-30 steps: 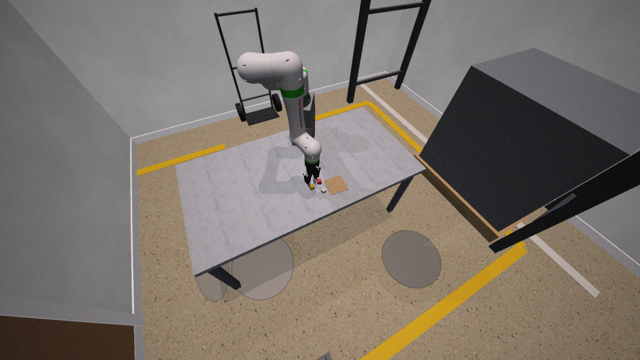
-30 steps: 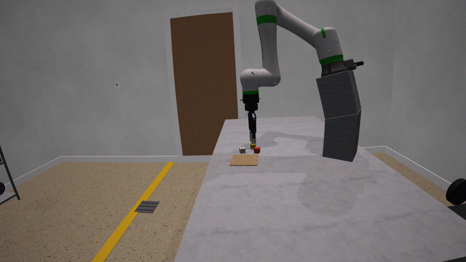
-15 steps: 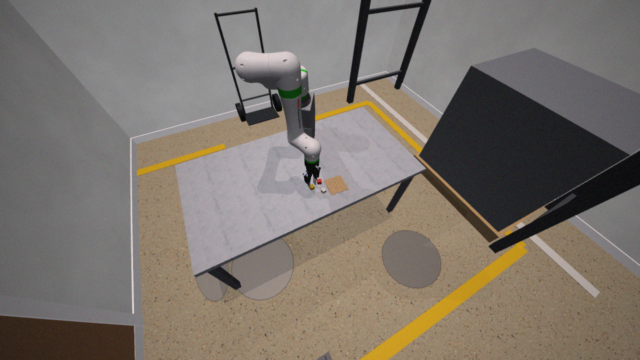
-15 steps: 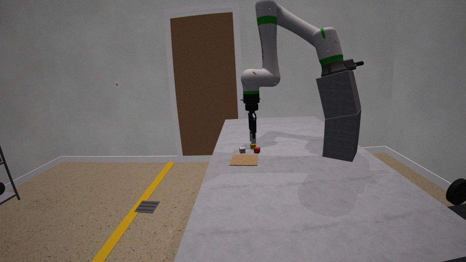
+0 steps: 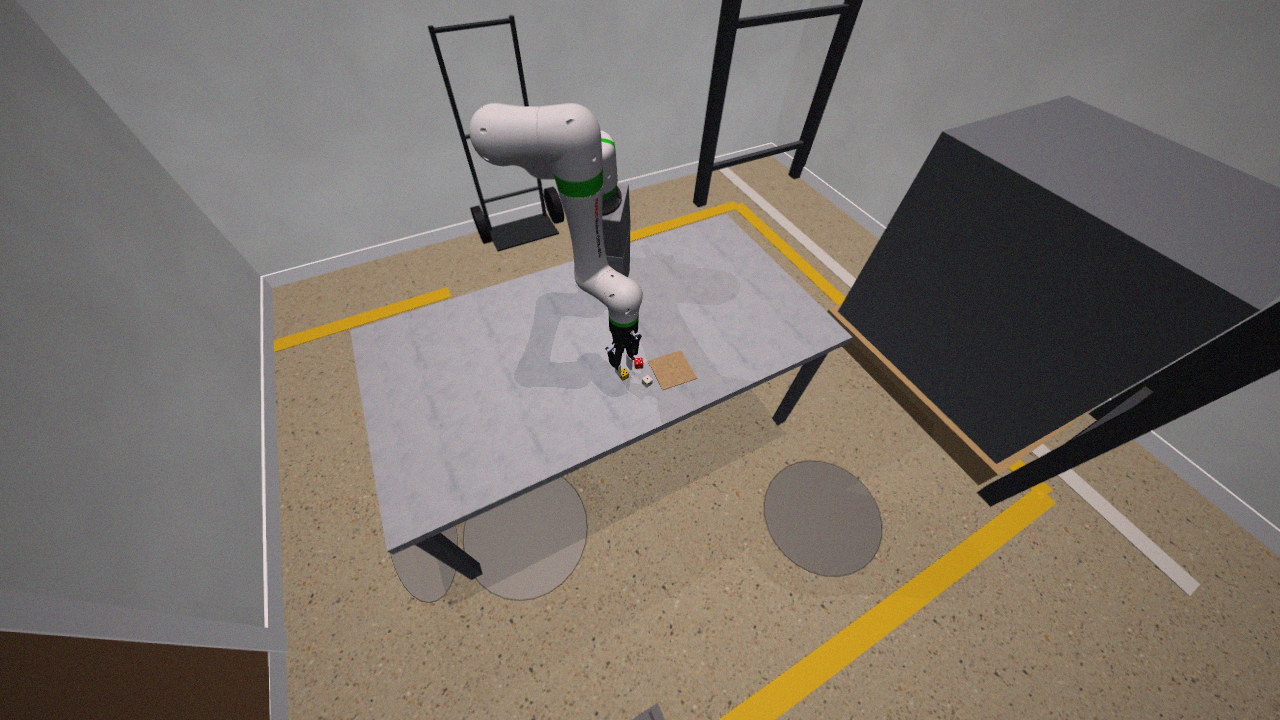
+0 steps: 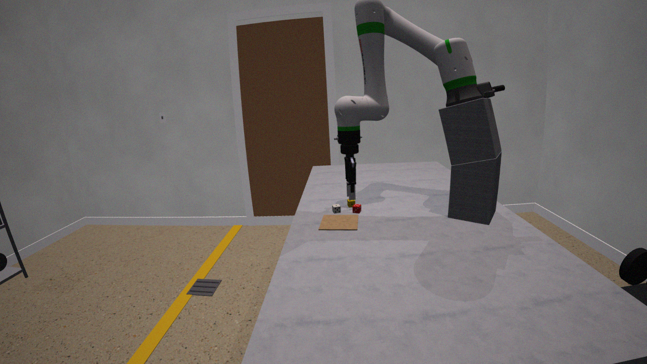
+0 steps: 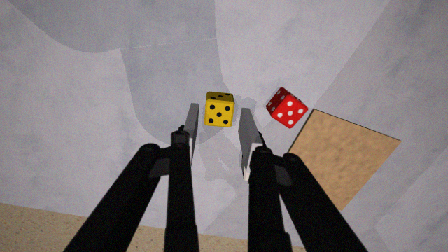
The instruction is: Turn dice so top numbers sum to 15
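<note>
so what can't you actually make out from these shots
- White die: almost wholly hidden behind the right finger in the wrist view; too small in the top and exterior views to read its pips.
- Yellow die: upper face foreshortened in the wrist view; its count is unclear.
- Mat: partly hidden behind the right finger in the wrist view.

Five black pips on the facing side of the yellow die [image 7: 219, 113]; five white pips on the facing side of the red die [image 7: 287, 107]. No other legible text.
</note>
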Motion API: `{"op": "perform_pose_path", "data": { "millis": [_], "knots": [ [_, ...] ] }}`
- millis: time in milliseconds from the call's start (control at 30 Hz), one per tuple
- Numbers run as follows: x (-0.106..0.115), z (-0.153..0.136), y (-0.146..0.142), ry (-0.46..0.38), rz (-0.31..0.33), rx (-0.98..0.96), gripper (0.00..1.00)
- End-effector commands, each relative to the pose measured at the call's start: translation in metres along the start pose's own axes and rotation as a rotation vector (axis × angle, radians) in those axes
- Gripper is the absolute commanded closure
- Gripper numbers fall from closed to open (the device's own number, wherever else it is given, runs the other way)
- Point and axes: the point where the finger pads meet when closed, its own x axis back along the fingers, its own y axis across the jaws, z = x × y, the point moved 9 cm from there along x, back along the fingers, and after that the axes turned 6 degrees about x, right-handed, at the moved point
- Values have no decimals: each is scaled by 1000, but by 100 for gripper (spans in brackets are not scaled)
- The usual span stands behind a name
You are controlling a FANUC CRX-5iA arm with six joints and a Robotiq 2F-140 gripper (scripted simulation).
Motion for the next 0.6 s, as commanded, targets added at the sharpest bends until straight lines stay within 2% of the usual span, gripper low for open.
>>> {"op": "perform_pose_path", "data": {
  "millis": [0,567],
  "knots": [
    [-1,0,0,0,0,0,72],
    [-28,0,0,0,0,0,72]
  ]
}}
